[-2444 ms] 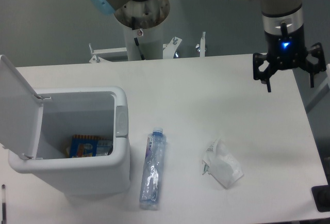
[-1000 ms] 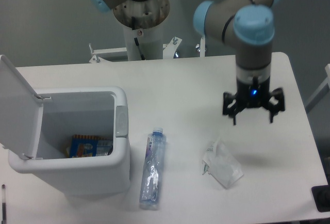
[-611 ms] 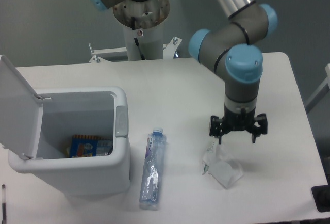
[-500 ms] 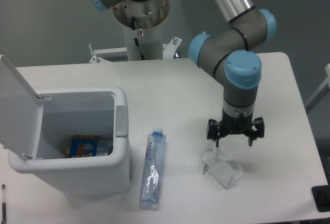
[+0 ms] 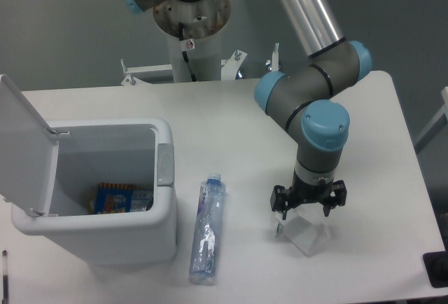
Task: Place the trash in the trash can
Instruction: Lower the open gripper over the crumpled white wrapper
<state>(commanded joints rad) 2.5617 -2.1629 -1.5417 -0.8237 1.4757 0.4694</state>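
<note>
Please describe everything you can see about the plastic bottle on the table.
The bottle is clear, crushed plastic with a blue-tinted label near its upper part and a pale cap. It lies flat on the white table, cap pointing away from the camera, just right of the trash can and apart from it. Nothing grips it.

You are looking down on a white, matte rectangular table (image 5: 231, 118) with rounded corners, which fills most of the view. Behind its far edge you see a plain grey floor (image 5: 63, 27), evenly lit, with no hard shadows. A light metal bracket frame (image 5: 150, 71) with small bolts sits just beyond the table's far edge. At the right edge a pale slanted bar (image 5: 432, 125) crosses beside the table, and in the lower right corner a dark square block (image 5: 437, 269) pokes into view. At the lower left, a thin dark pen-like object (image 5: 5, 276) lies near the table's edge.
</note>
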